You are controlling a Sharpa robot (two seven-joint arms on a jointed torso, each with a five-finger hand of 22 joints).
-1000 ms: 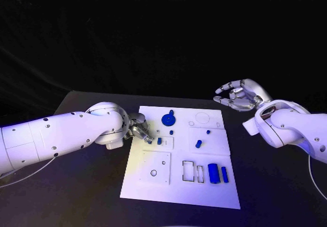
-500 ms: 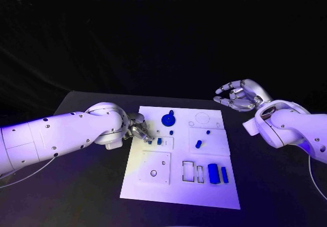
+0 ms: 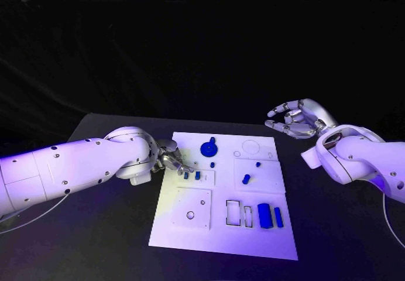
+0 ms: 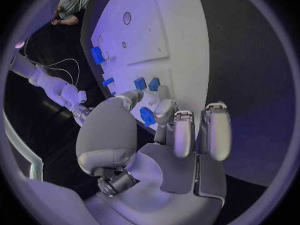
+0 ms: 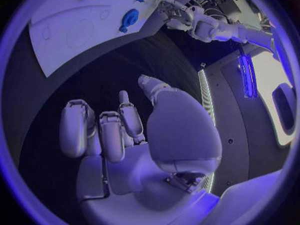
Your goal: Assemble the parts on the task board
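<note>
- The left hand (image 3: 171, 160) is at the left edge of the task board (image 3: 221, 234), with its fingers over the white plate.
- Its fingertips (image 4: 164, 111) are above a small blue part (image 3: 186, 174) that stands on the plate, and the hand holds nothing.
- Just beside that one, a second small blue part (image 3: 198, 174) stands on the board.
- Further back on the board there is a round blue part (image 3: 208, 147) with a little knob, and a tiny blue dot (image 3: 212, 163) near it.
- In the middle of the board lies a short blue peg (image 3: 246, 178), with another tiny blue bit (image 3: 257, 164) just behind it.
- Near the front of the board there are two empty slot outlines (image 3: 234, 212), and right of them a thick blue bar (image 3: 265, 214) and a thin blue bar (image 3: 278, 216) side by side.
- The board lies on the black table (image 3: 101, 240).
- The right hand (image 3: 294, 119) is up in the air past the far right corner of the board, well apart from it. Its fingers are curled a little but spread apart, and it holds nothing.
</note>
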